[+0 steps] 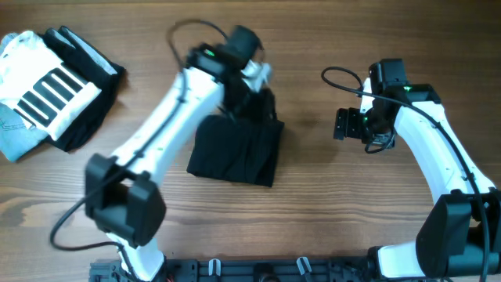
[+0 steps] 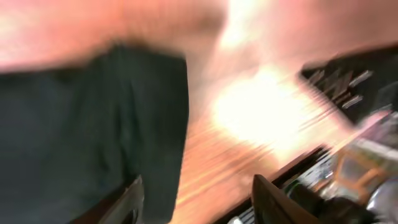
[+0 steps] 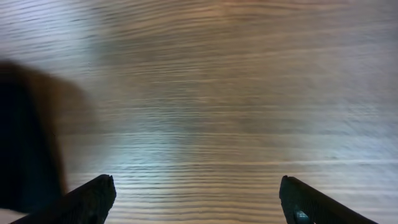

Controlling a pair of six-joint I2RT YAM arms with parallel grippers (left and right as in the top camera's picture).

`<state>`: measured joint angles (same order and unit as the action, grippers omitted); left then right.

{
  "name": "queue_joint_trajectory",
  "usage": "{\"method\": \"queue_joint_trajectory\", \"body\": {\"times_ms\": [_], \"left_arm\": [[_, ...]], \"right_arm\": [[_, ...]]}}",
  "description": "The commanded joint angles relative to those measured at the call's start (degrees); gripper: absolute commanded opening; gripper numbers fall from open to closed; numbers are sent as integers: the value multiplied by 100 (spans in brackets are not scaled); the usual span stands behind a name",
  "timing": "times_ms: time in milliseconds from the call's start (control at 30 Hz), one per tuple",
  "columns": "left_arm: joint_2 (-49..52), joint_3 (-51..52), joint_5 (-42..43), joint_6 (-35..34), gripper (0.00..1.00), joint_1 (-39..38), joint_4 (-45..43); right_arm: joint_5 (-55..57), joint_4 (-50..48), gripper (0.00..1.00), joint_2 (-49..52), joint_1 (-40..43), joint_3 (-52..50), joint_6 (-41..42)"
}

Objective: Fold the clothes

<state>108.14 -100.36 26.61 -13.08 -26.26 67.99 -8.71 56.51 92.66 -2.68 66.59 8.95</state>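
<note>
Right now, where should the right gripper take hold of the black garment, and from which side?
Probably the right edge of the black garment, from the right: it lies free facing the open right gripper; the left arm covers the far edge.

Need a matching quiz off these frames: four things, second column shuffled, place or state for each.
1 black garment
2 striped garment
3 left gripper
4 right gripper

A open, over the table, right of the black garment
B far-left corner
C folded, mid-table
D by the black garment's far edge

Pairs: 1-C, 2-B, 3-D, 4-A
</note>
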Motion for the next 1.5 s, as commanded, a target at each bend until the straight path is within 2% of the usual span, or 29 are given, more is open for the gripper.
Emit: {"method": "queue_joint_trajectory", "body": {"times_ms": [0, 33, 133, 233, 333, 433, 467, 500, 533, 567, 600, 667, 767, 800, 867, 967, 1000, 1033, 1133, 1200, 1233, 1267, 1333, 1400, 1433, 1467], "left_arm": [[-411, -216, 319, 262, 58, 1126, -15], [-376, -186, 214, 256, 59, 1386, -35], [-144, -146, 90, 243, 61, 1921, -33], [66, -33, -94, 245, 62, 2004, -31], [310, 328, -166, 269, 63, 1934, -61], [538, 785, -162, 363, 63, 1823, -271], [588, 964, -162, 374, 63, 1781, -365], [610, 1132, -160, 372, 63, 1738, -452], [623, 1329, -162, 372, 63, 1679, -601], [623, 1506, -164, 372, 63, 1620, -743], [623, 1683, -166, 372, 63, 1563, -898], [623, 2039, -284, 369, 63, 1473, -1176], [623, 2680, -697, 367, 63, 1357, -1593], [623, 2855, -695, 321, 63, 1338, -1674], [623, 3084, -695, 321, 61, 1329, -1698], [588, 3101, -651, 81, 56, 1329, -1519], [531, 3101, -645, -94, 56, 1335, -1458], [450, 3101, -605, -122, 56, 1338, -1434], [-227, 3064, -570, -238, 56, 1340, -1561], [-627, 3053, -595, -236, 63, 1340, -1858], [-802, 3053, -710, -229, 77, 1340, -2107], [-894, 3053, -697, 66, 86, 1340, -2450], [-800, 3053, -651, 758, 89, 1333, -2966], [-614, 3056, -656, 1139, 94, 1335, -3259], [-472, 3056, -682, 1281, 94, 1340, -3344], [-378, 3056, -704, 1285, 94, 1344, -3368]], "right_arm": [[-2048, -103, 93, -50, -59, 90, -1268], [-2590, -153, 94, -26, -149, 90, -1335], [-2796, -208, 94, 87, -645, 42, -1193], [-2802, -424, 95, 278, -1200, -33, -951], [-2802, -787, 95, 579, -1805, -42, -317], [-2771, -1036, 90, 894, -2243, -42, 35], [-2778, -1110, 85, 1012, -2345, -42, 131], [-2780, -1161, 70, 1110, -2426, -44, 212], [-2774, -1193, 36, 1207, -2503, -44, 313], [-2774, -1191, 8, 1281, -2533, -44, 326], [-2719, -1165, 4, 1305, -2533, -46, 330], [-1891, -1001, 4, 1327, -2496, -46, 772], [450, -313, 4, 1327, -2326, -46, 2011], [767, -192, 4, 1327, -2271, -46, 2111], [739, -284, 5, 1327, -2190, -46, 1781], [739, -354, 12, 1327, -2188, -46, 1659], [739, -350, 15, 1327, -2188, -46, 1655], [726, -326, 24, 1327, -2188, -46, 1648], [179, -177, 34, 1322, -2181, -44, 1064], [138, -4, 36, 1233, -2116, -39, 1075], [138, 85, 39, 1139, -2041, -15, 1073], [138, 144, 42, 968, -1906, 37, 1073], [105, 160, 50, 632, -1700, 131, 1036], [-243, 72, 56, 321, -1613, 140, 675], [-551, 52, 57, 179, -1598, 140, 439], [-811, 52, 62, 118, -1600, 140, 306]]}}
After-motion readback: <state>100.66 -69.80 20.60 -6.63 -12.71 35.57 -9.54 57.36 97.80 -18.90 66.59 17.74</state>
